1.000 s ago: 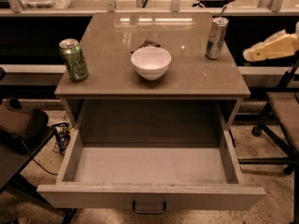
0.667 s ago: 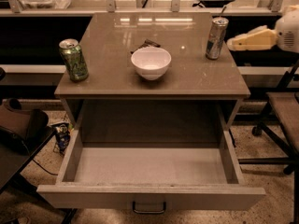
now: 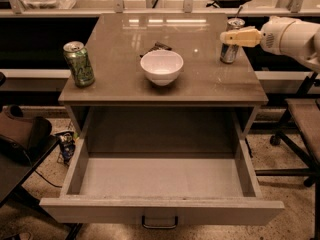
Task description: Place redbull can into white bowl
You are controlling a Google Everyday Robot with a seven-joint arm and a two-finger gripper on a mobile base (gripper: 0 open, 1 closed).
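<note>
The redbull can (image 3: 230,53), slim and silver-blue, stands upright at the right rear of the brown cabinet top (image 3: 200,84). The white bowl (image 3: 161,67) sits empty near the middle of the top, to the left of the can. My gripper (image 3: 236,37) reaches in from the right on a white arm. Its cream fingers lie across the can's upper part, in front of it in the picture. I cannot tell whether they touch the can.
A wider green can (image 3: 79,64) stands at the top's left edge. A small dark object (image 3: 156,47) lies behind the bowl. The cabinet's drawer (image 3: 160,184) is pulled fully open toward me. Chairs stand at the right (image 3: 302,129) and the left (image 3: 20,134).
My gripper has moved left and down from beside the table's right edge, so that it now overlaps the redbull can's top. The cans and bowl have not moved.
</note>
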